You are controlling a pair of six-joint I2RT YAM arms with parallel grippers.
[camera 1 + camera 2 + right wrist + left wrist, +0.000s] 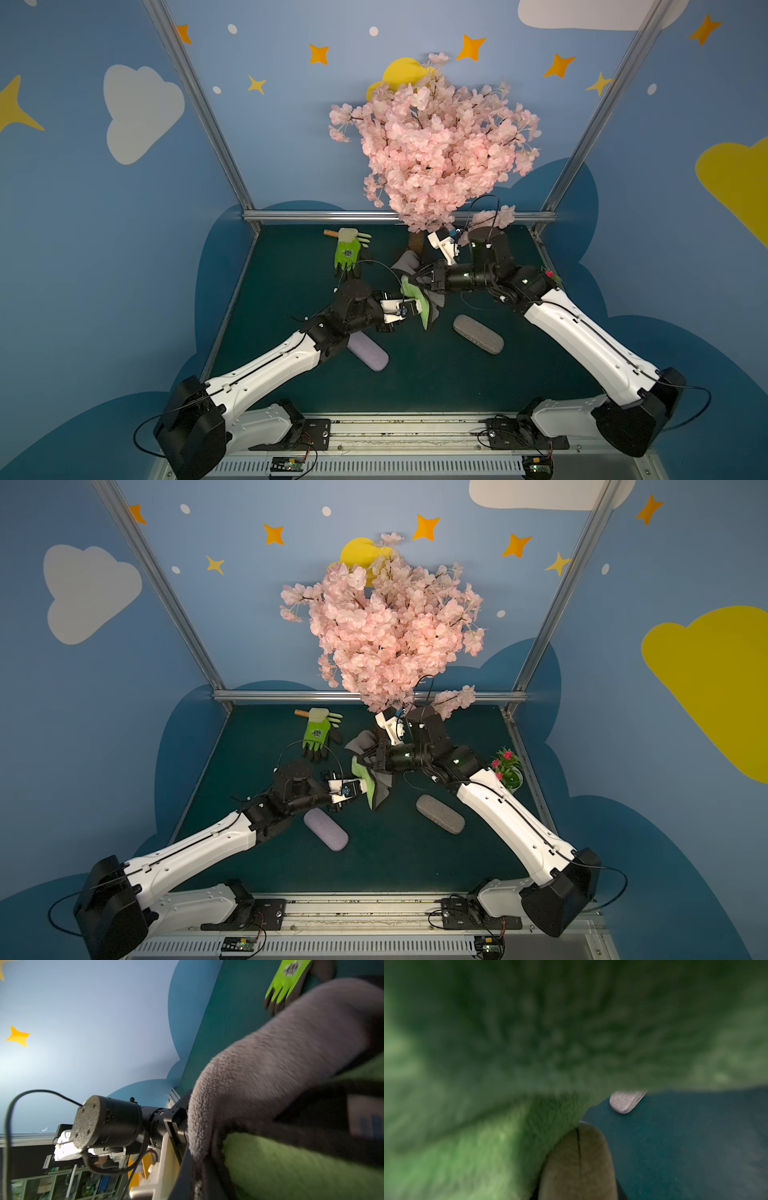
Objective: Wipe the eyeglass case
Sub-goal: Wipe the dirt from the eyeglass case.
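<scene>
The two grippers meet above the middle of the green table [415, 386], sharing one cloth [426, 318] that is green on one face and grey on the other. The left gripper [415, 309] is pinched narrowly on the cloth's near-left edge. The right gripper [411, 277] is clamped tight on its far, upper part, and in the right wrist view grey pile drapes over it. The cloth hangs clear of the table.

Two cases lie untouched: a grey eyeglass case [478, 334] near and right of the cloth, and a lilac eyeglass case [370, 357] to the near left, partly under the left arm [291, 353] — which one is meant I cannot tell.

The risks, as I judge them:
- The bunched cloth blinds the left wrist camera, so a descent could miss.
- If the two grips pull apart, an edge may slip free.
- A light case may skid under the wipe — nothing pins it.
</scene>
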